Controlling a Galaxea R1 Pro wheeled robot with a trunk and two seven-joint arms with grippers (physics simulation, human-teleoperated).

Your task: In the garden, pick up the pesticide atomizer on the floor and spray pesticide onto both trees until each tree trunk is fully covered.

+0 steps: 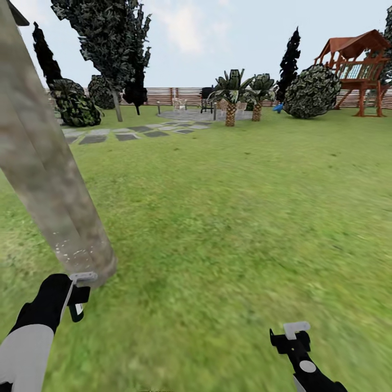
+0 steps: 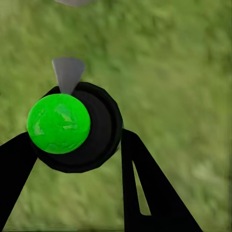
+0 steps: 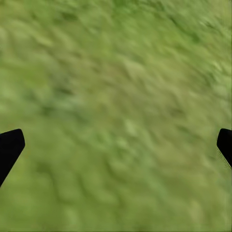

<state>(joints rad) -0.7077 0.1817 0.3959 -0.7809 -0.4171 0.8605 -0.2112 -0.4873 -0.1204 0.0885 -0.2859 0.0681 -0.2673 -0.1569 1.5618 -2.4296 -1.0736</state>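
Head view looks over a green lawn (image 1: 234,218) with a thick, mottled grey-brown tree trunk (image 1: 43,169) filling the left side of the frame; its long axis leans from the upper left corner down to its base at lower left, where pale specks dot the bark. Just below that base sits the left end effector (image 1: 77,296), black, at the end of a white-sleeved arm, with a small grey part of the gripper itself at its top almost touching the trunk. Left wrist view shows what it grips: the pesticide atomizer (image 2: 72,126), seen end-on as a bright green round body inside a black ring, clamped between the two black fingers (image 2: 145,183), its grey nozzle pointing toward the top of that frame, over grass. At lower right of the head view the right end effector (image 1: 290,336) hovers above bare grass, well apart from the trunk; in the right wrist view its two dark fingertips (image 3: 9,147) sit at opposite edges of the frame, spread wide with nothing between them. Across the upper part of the head view lie grey stepping stones (image 1: 128,133), a second tree (image 1: 111,49) at upper left, two short palms (image 1: 242,95), round shrubs, a brown slatted fence (image 1: 179,95) and a red-roofed wooden play tower (image 1: 362,71) at upper right
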